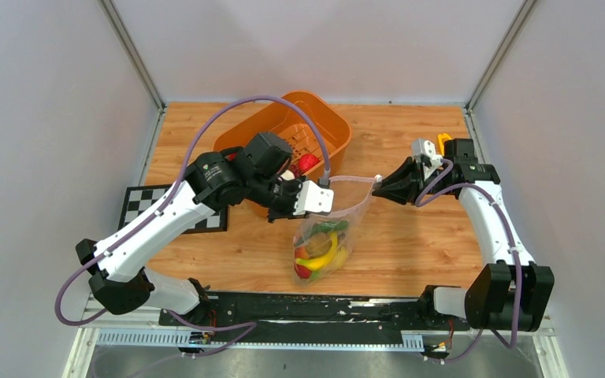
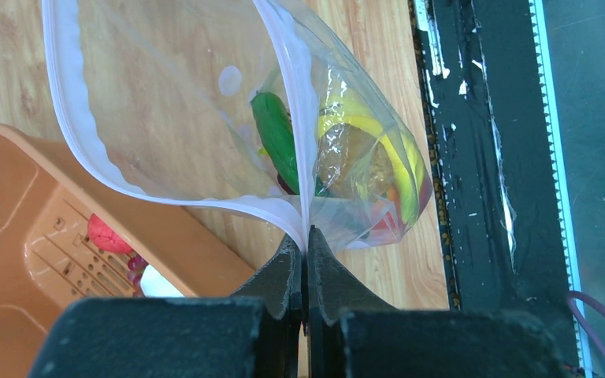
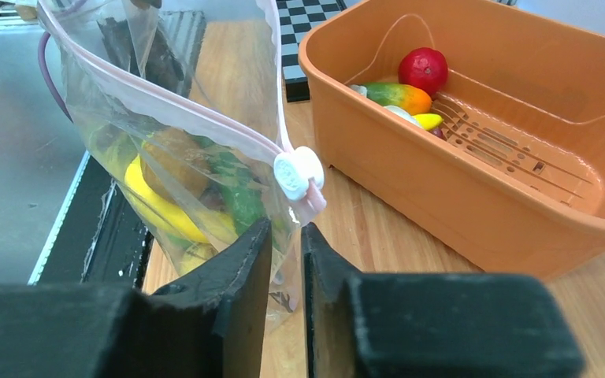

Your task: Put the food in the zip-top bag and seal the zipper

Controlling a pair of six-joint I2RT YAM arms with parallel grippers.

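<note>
The clear zip-top bag [image 1: 327, 236] hangs with its mouth up between both grippers. It holds food: a yellow banana [image 1: 321, 258], a green piece [image 2: 276, 142] and red and brown pieces. My left gripper [image 2: 306, 236] is shut on the left end of the zipper [image 2: 71, 134], whose two strips gape apart. My right gripper [image 3: 286, 228] stands at the other end, below the white slider [image 3: 298, 173]. Its jaws are narrowly apart with the bag's corner film between them. More food lies in the orange basket [image 1: 339, 126]: a red fruit [image 3: 423, 69] and a mango [image 3: 398, 97].
The basket stands at the back, just behind the left gripper [image 1: 327, 189] and the bag's mouth. A checkerboard mat [image 1: 146, 206] lies at the left under the left arm. The black base rail [image 1: 315, 307] runs along the near edge, close to the bag's bottom.
</note>
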